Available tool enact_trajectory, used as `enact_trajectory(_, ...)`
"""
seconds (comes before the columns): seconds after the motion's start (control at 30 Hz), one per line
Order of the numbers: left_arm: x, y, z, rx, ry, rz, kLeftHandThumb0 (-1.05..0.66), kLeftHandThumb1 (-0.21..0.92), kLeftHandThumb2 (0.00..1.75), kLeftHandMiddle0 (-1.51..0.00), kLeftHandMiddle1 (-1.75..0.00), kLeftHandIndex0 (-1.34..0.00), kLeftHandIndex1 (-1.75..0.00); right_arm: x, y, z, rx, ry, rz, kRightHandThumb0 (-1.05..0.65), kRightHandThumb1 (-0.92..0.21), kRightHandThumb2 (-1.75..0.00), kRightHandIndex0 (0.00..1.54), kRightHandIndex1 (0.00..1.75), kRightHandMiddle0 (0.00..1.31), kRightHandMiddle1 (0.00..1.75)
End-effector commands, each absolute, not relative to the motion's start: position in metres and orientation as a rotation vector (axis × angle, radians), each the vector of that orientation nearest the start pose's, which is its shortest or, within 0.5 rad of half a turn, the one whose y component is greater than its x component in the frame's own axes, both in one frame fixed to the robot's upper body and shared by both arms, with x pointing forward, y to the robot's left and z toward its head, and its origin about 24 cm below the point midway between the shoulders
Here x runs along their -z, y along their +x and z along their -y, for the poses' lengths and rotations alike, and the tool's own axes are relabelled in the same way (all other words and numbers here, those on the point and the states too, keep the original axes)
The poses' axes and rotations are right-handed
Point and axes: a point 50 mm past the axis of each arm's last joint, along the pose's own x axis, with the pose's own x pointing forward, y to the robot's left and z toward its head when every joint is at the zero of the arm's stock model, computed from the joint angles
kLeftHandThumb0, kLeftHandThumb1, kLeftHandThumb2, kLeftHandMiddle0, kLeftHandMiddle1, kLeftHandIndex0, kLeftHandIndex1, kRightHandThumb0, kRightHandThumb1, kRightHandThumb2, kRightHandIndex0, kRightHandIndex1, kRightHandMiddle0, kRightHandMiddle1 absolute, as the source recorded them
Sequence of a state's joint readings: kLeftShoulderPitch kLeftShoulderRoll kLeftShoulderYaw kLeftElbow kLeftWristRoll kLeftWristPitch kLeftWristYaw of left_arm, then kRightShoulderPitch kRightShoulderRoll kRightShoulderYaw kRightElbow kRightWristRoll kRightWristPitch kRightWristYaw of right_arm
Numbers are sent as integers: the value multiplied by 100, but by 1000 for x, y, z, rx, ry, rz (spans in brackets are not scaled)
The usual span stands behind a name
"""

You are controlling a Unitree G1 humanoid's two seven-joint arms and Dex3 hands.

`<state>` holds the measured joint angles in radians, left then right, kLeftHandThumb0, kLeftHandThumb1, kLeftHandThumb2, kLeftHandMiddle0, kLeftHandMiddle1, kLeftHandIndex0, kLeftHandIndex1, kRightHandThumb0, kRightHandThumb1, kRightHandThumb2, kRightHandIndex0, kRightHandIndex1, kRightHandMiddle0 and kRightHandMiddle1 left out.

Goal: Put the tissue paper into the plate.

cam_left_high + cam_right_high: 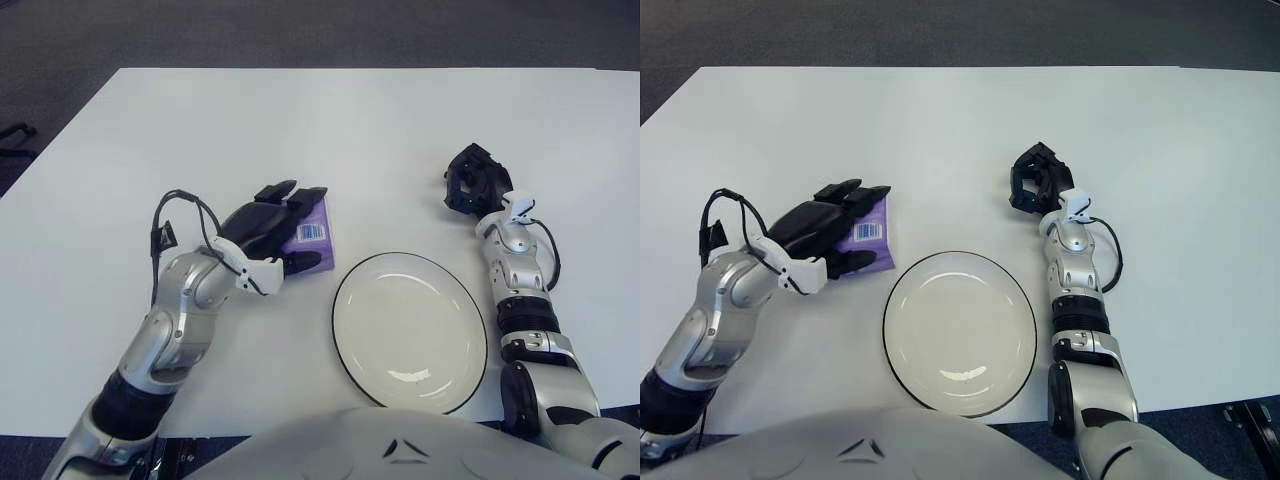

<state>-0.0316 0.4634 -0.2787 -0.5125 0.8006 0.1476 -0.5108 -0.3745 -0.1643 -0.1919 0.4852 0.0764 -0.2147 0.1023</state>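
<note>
Your left hand (268,225) lies over the purple tissue paper (309,233), fingers on top of the pack and thumb at its near edge, grasping it just left of the plate (410,331) on the white table (300,120). The pack is not yet in the plate. Your right hand (472,181) shows beyond the plate's right side, fingers curled and holding nothing
</note>
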Motion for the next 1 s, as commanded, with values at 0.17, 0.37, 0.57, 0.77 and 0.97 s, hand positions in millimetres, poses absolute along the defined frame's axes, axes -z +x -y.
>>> enact_trajectory(0.17,-76,231,-138,561,1307,71,-97,82,38,0,-160,0,-125,-3,286,209,77,2,-112,-43,-50,-110,125,175,48,175)
enact_trajectory(0.37,-45,245,-152,520,1306,84,-50,37,93,-22,-173,-1,-166,-3,286,209,78,1,-112,-43,-50,-109,125,175,47,175)
enact_trajectory(0.57,-50,245,-151,482,1277,173,28,40,115,-47,-174,-23,-174,-3,286,208,78,0,-112,-42,-50,-109,125,175,47,175)
enact_trajectory(0.77,-50,247,-151,473,1291,262,45,31,131,-60,-175,-54,-175,-3,286,208,78,0,-112,-42,-50,-109,125,175,47,175)
enact_trajectory(0.97,-51,251,-155,454,1322,347,48,27,137,-64,-175,-67,-175,-3,286,208,79,2,-117,-42,-50,-109,125,175,47,175)
